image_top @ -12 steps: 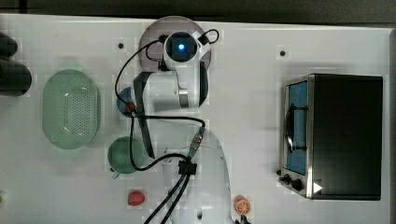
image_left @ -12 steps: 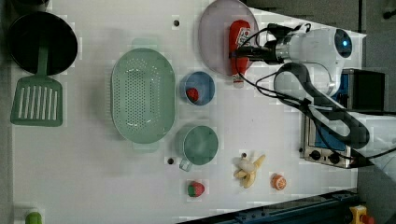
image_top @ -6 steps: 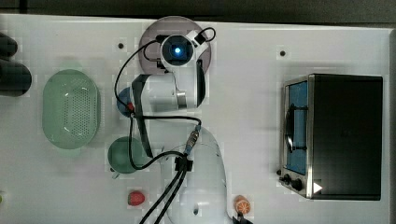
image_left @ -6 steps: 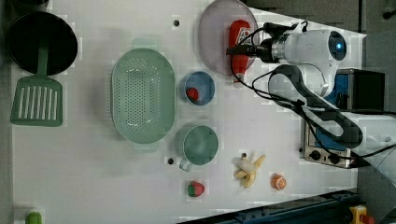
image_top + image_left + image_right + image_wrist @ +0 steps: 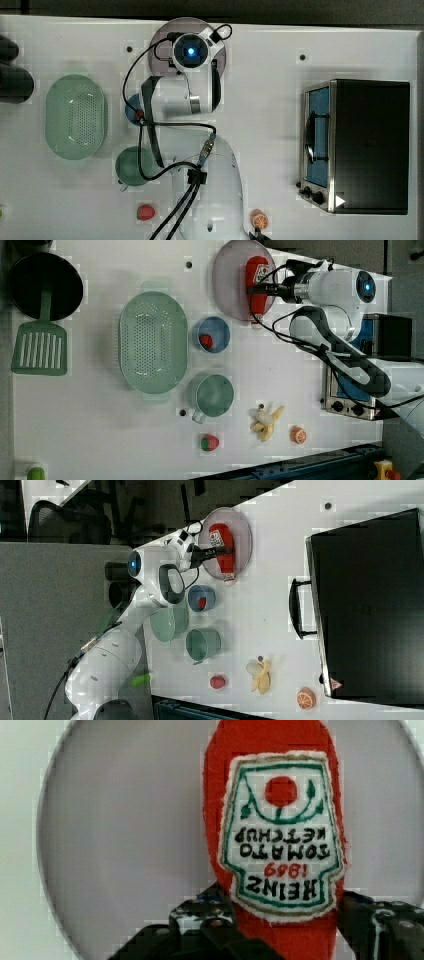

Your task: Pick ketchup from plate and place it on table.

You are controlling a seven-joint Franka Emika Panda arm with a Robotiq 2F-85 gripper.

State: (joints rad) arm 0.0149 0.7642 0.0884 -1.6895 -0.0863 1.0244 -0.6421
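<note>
On the left view's left, a black pan and a green spatula are seen on the white worktop. Next to them a green strainer is laid flat. To its right a small blue bowl with a red fruit inside is set, and a green cup is placed below it. A strawberry, a banana and an orange slice are spread along the lower part of the left view. The plate is found at the top, and the ketchup is laid flat on it, with its white cap reaching over the plate's rim. The gripper is placed right at the bottle. In the wrist view the fingers are seen on both sides of the ketchup's lower part, touching it and squeezed around it. A toaster oven is set on the left view's right, partly hidden by the white arm.
</note>
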